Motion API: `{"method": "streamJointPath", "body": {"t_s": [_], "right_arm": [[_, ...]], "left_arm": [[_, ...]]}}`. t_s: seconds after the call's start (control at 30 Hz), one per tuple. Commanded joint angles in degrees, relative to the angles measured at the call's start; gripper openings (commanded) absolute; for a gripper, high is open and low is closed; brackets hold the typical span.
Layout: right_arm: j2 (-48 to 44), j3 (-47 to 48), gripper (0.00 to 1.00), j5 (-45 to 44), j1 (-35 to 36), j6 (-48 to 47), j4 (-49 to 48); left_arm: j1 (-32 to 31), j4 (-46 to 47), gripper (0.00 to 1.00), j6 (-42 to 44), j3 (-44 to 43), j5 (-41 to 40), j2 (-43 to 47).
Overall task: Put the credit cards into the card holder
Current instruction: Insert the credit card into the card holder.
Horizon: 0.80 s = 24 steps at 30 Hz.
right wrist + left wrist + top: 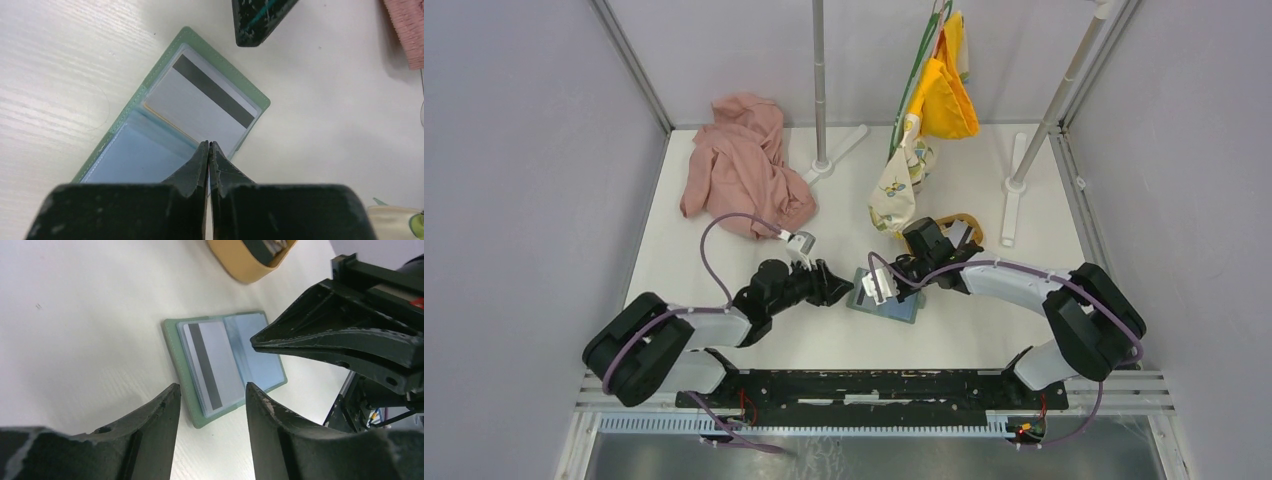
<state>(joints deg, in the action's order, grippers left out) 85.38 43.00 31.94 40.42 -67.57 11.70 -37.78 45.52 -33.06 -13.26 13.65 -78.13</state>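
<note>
The card holder [902,308] lies open and flat on the table, sage-green outside with pale blue clear sleeves inside [260,357]. A pale grey credit card [212,360] with a dark stripe sits in its left-hand page [200,102]. My left gripper [210,387] is open, low over the table, its fingers straddling the holder's near corner without touching it. My right gripper [209,144] is shut, its tips pressed together over the fold next to the card's edge; nothing shows between them. The left wrist view has it pointing across the holder [256,340].
An oval light-wood tray [965,219] with more cards in it [272,245] stands just beyond the holder. A pink cloth [744,165] lies at the back left. Two stand poles [820,90] and hanging yellow and patterned bags [929,110] occupy the back.
</note>
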Motion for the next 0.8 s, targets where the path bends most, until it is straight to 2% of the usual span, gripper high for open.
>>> {"method": "streamJointPath", "body": {"t_s": [0.0,0.03,0.13,0.43,0.77], "right_arm": [[-1.2,3.1,0.07,4.1,-1.0,7.7,0.3],[-0.6,3.2,0.07,3.2,-1.0,9.6,-0.3],[1.6,4.2,0.07,0.7,-1.3,12.5,-0.6],[3.6,4.9,0.07,-1.1,-2.3,13.8,-0.4],[4.2,5.1,0.07,-0.5,-2.4,14.0,0.0]], "left_arm": [[0.1,1.6,0.62,-1.4,1.8,-4.9,7.0],[0.1,0.8,0.67,-1.5,1.9,-5.6,7.8],[0.0,-1.3,0.7,-1.8,1.3,-6.4,7.5],[0.0,1.0,0.69,-3.9,-0.8,-2.6,-0.2],[0.1,0.2,0.68,-6.1,-1.9,-2.1,-2.0]]}}
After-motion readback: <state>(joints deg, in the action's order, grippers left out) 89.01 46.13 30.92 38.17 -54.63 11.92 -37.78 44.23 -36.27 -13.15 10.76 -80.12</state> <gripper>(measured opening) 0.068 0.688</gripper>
